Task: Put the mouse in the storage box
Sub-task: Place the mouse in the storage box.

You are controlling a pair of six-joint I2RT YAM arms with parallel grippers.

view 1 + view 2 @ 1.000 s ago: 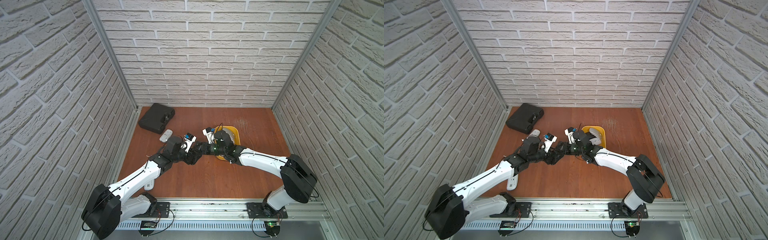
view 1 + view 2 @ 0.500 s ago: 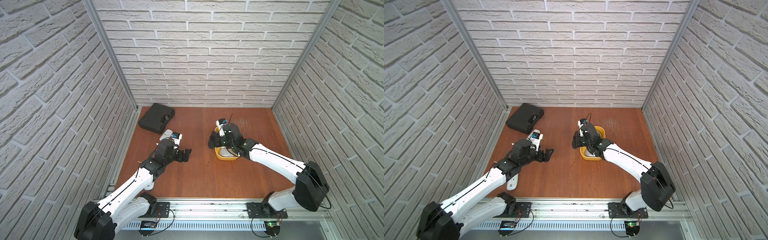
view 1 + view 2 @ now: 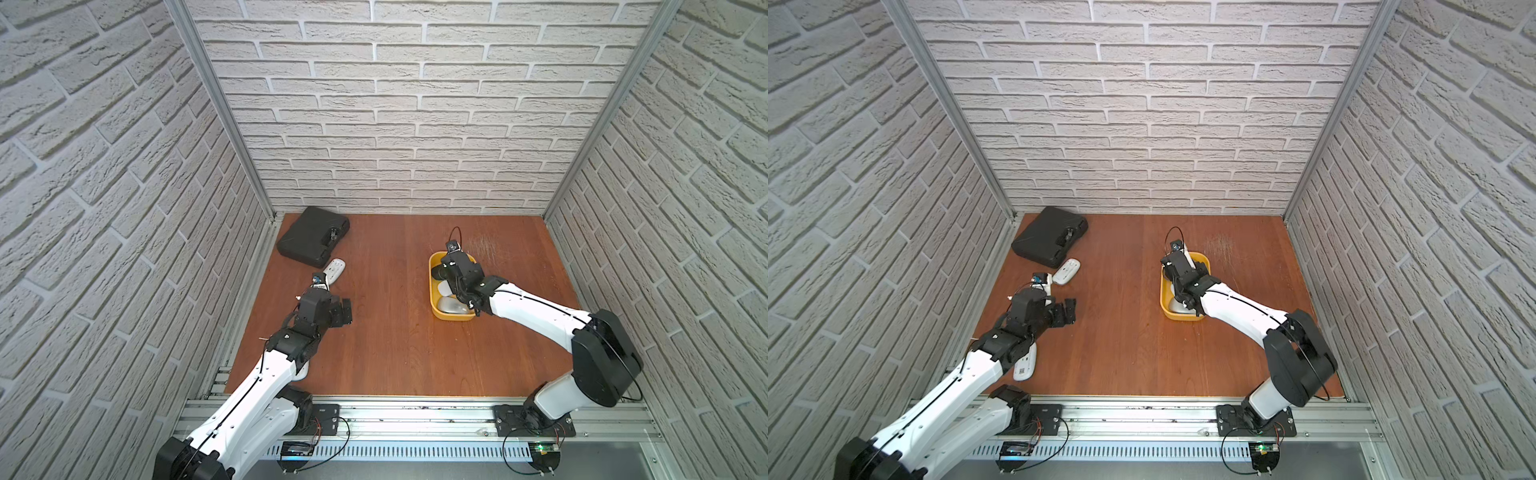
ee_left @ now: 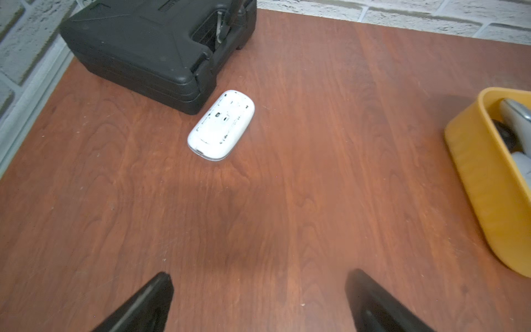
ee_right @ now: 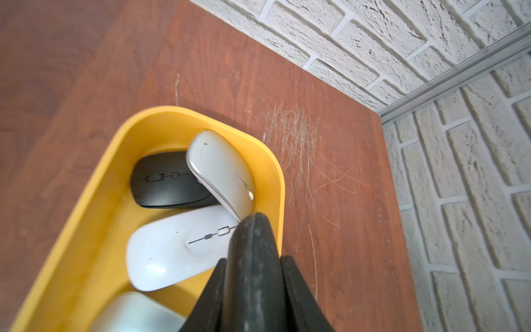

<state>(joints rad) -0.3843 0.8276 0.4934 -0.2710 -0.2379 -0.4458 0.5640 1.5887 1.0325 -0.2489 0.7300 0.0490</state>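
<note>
Right end effector (image 5: 253, 230) clamped on a black mouse, over the storage box (image 5: 161, 113) holding 4 mice (image 5: 172, 247); left end effector (image 4: 258, 275) wide open, empty, well clear of it.

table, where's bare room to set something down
Free: the wide strip of table between the left end effector and the storage box, running to the front edge. Crowded: the back-left corner, with black hard case and white mouse; the box holds mice.

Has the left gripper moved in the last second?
Yes. The left gripper has drawn back from beside the storage box, toward the robot's left.
</note>
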